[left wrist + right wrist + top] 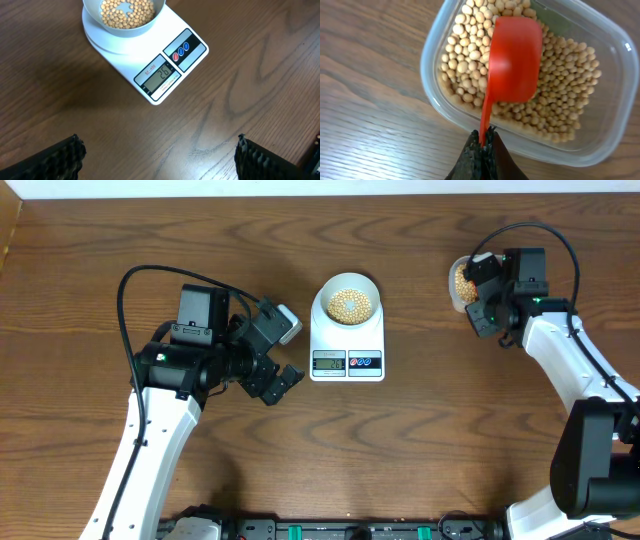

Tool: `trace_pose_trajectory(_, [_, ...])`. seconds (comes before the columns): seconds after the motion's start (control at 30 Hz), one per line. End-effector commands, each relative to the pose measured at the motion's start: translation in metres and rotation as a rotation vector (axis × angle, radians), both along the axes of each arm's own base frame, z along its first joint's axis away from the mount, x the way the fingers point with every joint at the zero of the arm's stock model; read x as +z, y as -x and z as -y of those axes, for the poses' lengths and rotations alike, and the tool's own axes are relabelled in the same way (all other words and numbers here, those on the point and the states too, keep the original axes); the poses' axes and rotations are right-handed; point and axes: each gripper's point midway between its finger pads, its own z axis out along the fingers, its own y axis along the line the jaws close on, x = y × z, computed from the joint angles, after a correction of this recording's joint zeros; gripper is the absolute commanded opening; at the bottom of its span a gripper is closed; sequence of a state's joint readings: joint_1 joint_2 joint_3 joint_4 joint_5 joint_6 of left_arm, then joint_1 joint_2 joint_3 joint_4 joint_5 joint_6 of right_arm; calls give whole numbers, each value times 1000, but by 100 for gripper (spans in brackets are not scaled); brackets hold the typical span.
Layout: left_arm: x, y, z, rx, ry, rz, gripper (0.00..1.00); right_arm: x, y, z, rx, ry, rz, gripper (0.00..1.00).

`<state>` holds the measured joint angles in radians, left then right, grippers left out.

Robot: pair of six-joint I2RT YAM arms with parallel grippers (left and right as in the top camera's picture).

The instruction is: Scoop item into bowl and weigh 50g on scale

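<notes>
Right claw (482, 140) clamped on handle of red scoop (515, 60), dipped among beans (565, 85) in clear tub (615, 65); left claw (282, 352) spread apart, empty. Bowl (125, 31) part-filled on scale (200, 50), reading 26. Risked: overfilled scoop, overshoot past 50, beans spilled onto tabletop (260, 100).

Red scoop (515, 60), perhaps inverted, in tub (431, 60)

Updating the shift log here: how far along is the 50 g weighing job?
Done: the bowl sits on the scale with beans in it, and the display reads 26. In hand: the right fingers are shut on the red scoop handle, its cup in the clear tub of beans. The left fingers are open, idle near the scale. Left: about as much again to reach 50.
</notes>
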<state>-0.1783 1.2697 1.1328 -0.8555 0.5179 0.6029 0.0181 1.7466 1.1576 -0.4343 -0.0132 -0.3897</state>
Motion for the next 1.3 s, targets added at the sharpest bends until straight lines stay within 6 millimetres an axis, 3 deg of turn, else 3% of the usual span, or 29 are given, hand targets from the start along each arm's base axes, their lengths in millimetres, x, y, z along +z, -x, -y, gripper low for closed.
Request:
trace_pose_trajectory(0.0, [16, -6, -1, 0, 4, 50, 98, -11, 12, -22, -45, -164, -65, 1])
trace_pose_trajectory(0.47, [16, -6, -1, 0, 4, 50, 98, 4, 15, -12, -201, -570, -109, 1])
trace_pose_trajectory(1.13, [16, -6, -1, 0, 4, 50, 98, 22, 20, -15, -195, -796, -130, 1])
trace_pose_trajectory(1.27, [16, -6, -1, 0, 4, 50, 98, 24, 20, -8, -228, -820, -129, 1])
